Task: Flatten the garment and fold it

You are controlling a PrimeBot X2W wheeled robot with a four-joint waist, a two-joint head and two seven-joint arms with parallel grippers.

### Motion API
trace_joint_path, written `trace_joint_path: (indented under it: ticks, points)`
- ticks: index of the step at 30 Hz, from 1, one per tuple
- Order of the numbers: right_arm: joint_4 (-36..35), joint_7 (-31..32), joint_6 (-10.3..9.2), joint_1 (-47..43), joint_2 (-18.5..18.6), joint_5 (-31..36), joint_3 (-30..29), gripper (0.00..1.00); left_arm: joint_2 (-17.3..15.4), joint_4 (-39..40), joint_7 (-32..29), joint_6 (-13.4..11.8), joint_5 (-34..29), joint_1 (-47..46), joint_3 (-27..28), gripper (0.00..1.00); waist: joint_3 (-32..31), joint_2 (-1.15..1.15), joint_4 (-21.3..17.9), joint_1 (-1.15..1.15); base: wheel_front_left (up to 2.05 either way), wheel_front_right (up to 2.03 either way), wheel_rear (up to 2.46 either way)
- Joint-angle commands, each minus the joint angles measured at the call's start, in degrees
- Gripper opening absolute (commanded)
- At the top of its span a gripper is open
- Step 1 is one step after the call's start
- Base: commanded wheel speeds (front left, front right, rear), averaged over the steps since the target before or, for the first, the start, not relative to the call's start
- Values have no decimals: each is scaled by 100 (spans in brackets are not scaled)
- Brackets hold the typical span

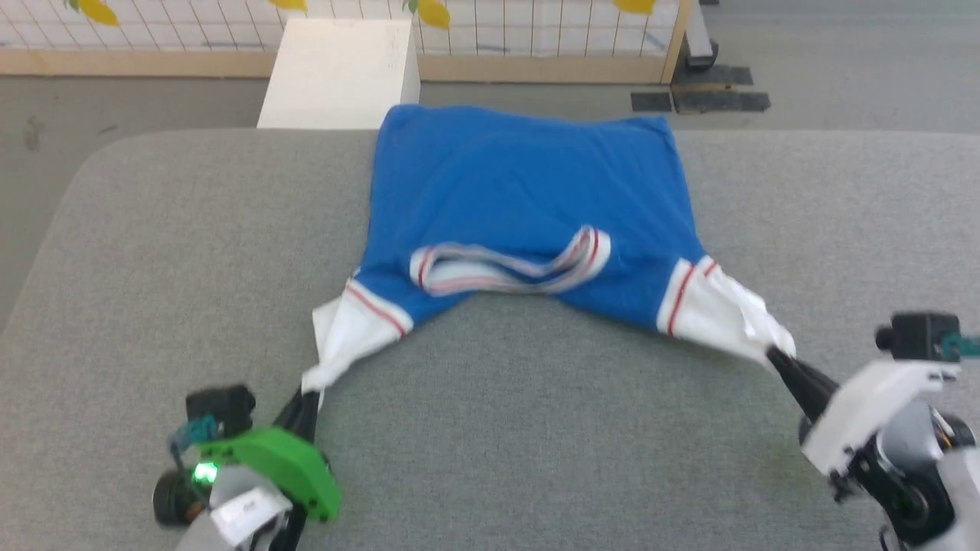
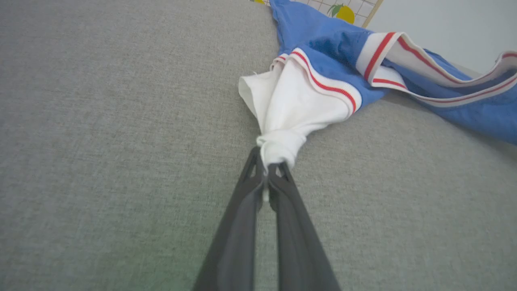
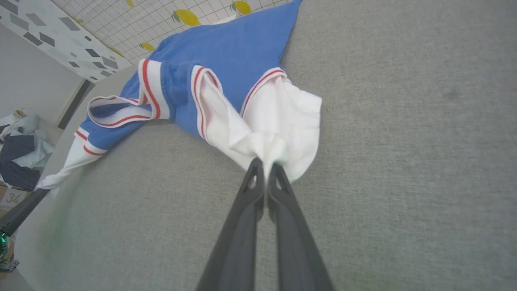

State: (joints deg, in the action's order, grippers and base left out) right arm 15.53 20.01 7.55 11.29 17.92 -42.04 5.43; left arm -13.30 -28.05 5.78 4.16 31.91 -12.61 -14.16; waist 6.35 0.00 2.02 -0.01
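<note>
The garment (image 1: 521, 199) is a royal-blue jersey spread on the grey table (image 1: 153, 252), plain side up, striped collar toward me, hem at the far edge. Its two white sleeves with red-and-white trim are pulled out toward the near corners. My left gripper (image 1: 308, 392) is shut on the tip of the left sleeve (image 2: 291, 105), bunched between the jaws at the left gripper (image 2: 266, 165). My right gripper (image 1: 772, 353) is shut on the end of the right sleeve (image 3: 278, 125), pinched at the right gripper (image 3: 264, 163). The left arm's dark fingers (image 3: 20, 210) also show in the right wrist view.
A white box (image 1: 341, 73) stands on the floor past the table's far edge, near the garment's hem. Behind it runs a grid screen with yellow lemon prints (image 1: 536, 30). A heap of dark and pale clothes (image 3: 20, 153) lies on the floor beside the table.
</note>
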Motion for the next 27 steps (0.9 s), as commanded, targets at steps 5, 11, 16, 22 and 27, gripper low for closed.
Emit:
trace_joint_path:
  ticks: [5,11,16,22,27]
  points:
    - [-305,318,-6,-685,86,184,-447,0,-175,622,-321,-289,297,819,217,0,-176,0,-81,1,0,0,0]
    - [-727,830,-6,-1265,-17,331,-975,0,-353,1427,-884,-659,552,1538,411,0,-193,0,-117,1,0,0,0]
    - [-1121,1242,-6,-1501,-122,555,-1300,0,-526,2069,-1411,-1043,643,1932,527,0,-113,0,-152,1,0,0,0]
    - [-1497,1745,-6,-1481,-276,843,-1472,0,-687,2649,-1787,-1340,634,2074,592,0,-13,0,-163,1,0,0,0]
    - [-1604,2266,-6,-1050,-224,1174,-1004,0,-743,2762,-1918,-1378,584,1967,524,0,101,0,-242,1,0,0,0]
